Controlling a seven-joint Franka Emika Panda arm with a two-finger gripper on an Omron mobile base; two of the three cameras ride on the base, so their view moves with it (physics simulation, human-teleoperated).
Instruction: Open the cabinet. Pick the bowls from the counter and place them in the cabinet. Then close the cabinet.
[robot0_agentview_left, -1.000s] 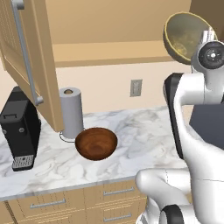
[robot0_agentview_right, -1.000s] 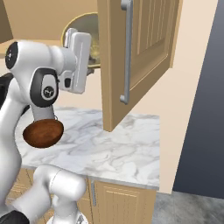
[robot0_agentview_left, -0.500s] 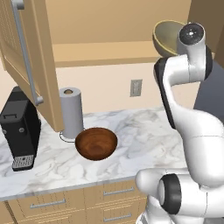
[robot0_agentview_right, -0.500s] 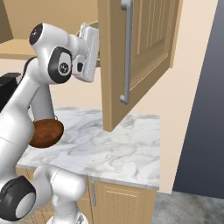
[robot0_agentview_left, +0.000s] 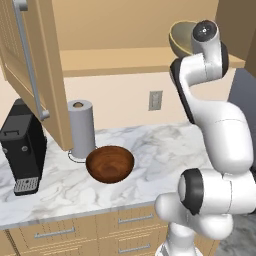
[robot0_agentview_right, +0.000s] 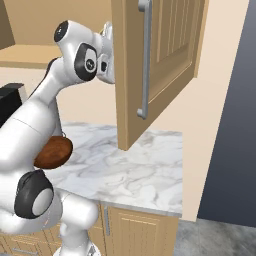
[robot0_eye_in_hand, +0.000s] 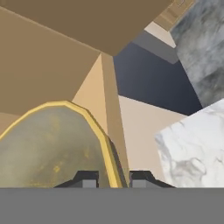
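no readable text anywhere

Glossy white rounded arm (robot0_agentview_left: 220, 125) segments, dark joints, small dark fingers (robot0_eye_in_hand: 89, 178).

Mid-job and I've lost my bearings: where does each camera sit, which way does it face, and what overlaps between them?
Left base view: behind the arm's left, facing the white marble counter; arm rises at right, dark reddish-brown wooden bowl on the counter.
Right base view: behind the arm's right, facing the open light-wood cabinet door; arm at left.
Hand view: on the hand, looking along the end effector, shut on the pale olive ceramic bowl.
Shared: both base views show the counter and the brown bowl.
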